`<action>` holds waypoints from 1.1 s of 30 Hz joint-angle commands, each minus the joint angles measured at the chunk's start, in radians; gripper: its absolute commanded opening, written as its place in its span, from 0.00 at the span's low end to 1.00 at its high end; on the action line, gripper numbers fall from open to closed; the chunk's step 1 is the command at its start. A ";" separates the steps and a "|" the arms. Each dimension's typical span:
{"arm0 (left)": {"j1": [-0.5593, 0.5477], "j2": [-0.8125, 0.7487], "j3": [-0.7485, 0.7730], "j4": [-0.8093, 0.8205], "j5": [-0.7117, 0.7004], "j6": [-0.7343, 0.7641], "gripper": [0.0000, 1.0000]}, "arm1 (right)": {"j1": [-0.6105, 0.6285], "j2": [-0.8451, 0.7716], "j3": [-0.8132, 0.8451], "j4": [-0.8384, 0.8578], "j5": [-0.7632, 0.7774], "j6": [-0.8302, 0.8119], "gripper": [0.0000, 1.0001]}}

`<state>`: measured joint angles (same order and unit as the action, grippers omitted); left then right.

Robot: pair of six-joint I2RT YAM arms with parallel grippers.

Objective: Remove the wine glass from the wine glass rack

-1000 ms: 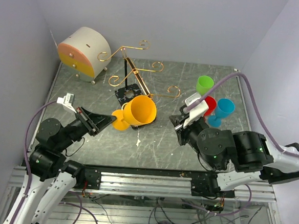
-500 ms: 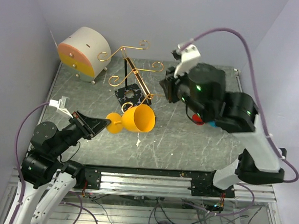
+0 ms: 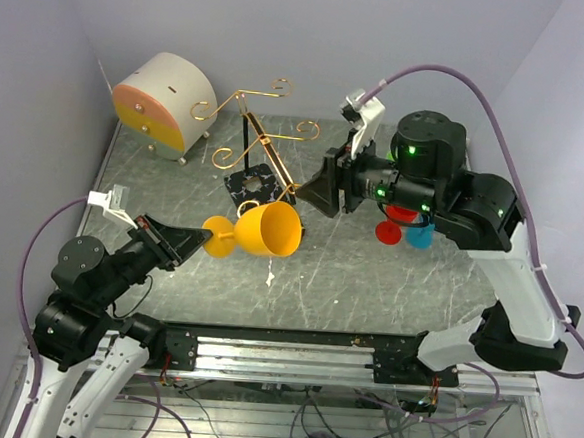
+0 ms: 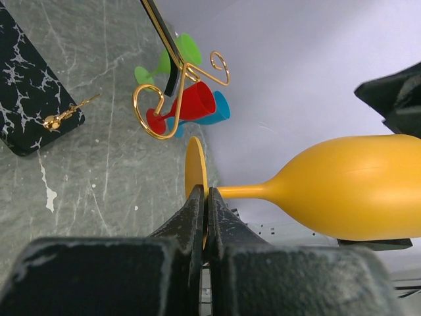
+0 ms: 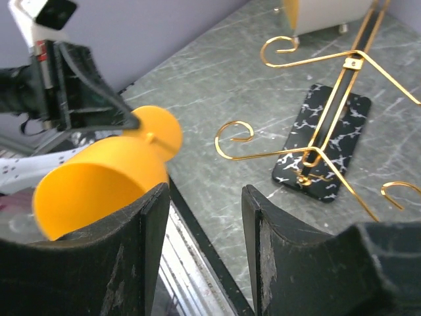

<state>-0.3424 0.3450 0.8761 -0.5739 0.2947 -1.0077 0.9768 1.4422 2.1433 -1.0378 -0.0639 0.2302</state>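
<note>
Holding the yellow wine glass (image 3: pixel 261 229) sideways in the air, your left hand (image 3: pixel 204 239) is clenched on its foot disc. The glass is off the wine glass rack (image 3: pixel 263 137), just beside its marble base. Your right hand (image 3: pixel 319 193) hangs released over the table (image 3: pixel 368 274).

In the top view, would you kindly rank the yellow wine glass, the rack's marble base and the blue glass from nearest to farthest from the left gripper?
1. Yellow wine glass: its foot is in the left gripper's jaws.
2. Marble base: centre, just beyond.
3. Blue glass: far right side.
</note>
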 commanded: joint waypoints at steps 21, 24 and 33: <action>-0.002 0.086 0.042 0.098 0.028 0.023 0.07 | -0.001 -0.011 -0.154 0.108 -0.212 0.003 0.00; -0.003 0.103 0.046 0.115 0.030 0.029 0.30 | 0.000 -0.009 -0.129 0.106 -0.168 0.002 0.00; -0.002 0.206 0.258 -0.165 -0.258 0.228 0.58 | -0.041 -0.026 0.025 0.128 0.250 -0.036 0.00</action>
<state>-0.3424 0.5240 1.0271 -0.6086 0.2180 -0.9150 0.9630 1.4406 2.0880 -0.9558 -0.0494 0.2203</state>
